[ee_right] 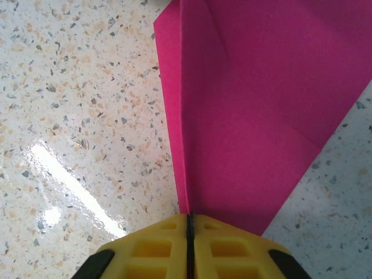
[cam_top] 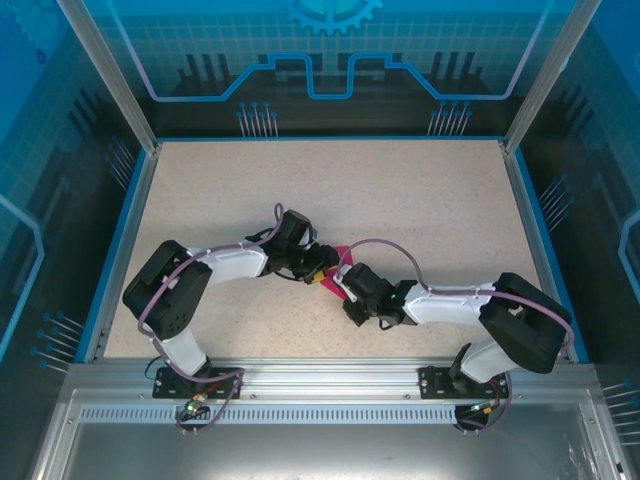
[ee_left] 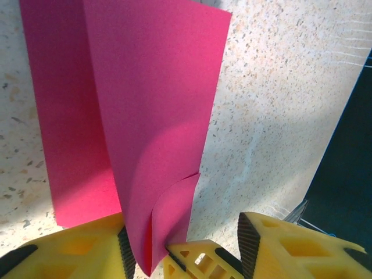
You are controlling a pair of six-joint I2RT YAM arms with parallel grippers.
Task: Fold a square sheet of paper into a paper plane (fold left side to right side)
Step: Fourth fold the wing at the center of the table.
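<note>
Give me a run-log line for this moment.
pink paper: partly folded, flap raised | left gripper: jaws open around flap | right gripper: jaws shut on paper edge

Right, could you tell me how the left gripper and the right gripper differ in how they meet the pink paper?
The left gripper stands with its jaws apart; the right gripper is shut, fingertips meeting. A curled, lifted flap of the magenta paper rises between the left gripper's fingers, whereas the right gripper pinches a straight folded edge. Both have yellow fingers and work the same sheet.
</note>
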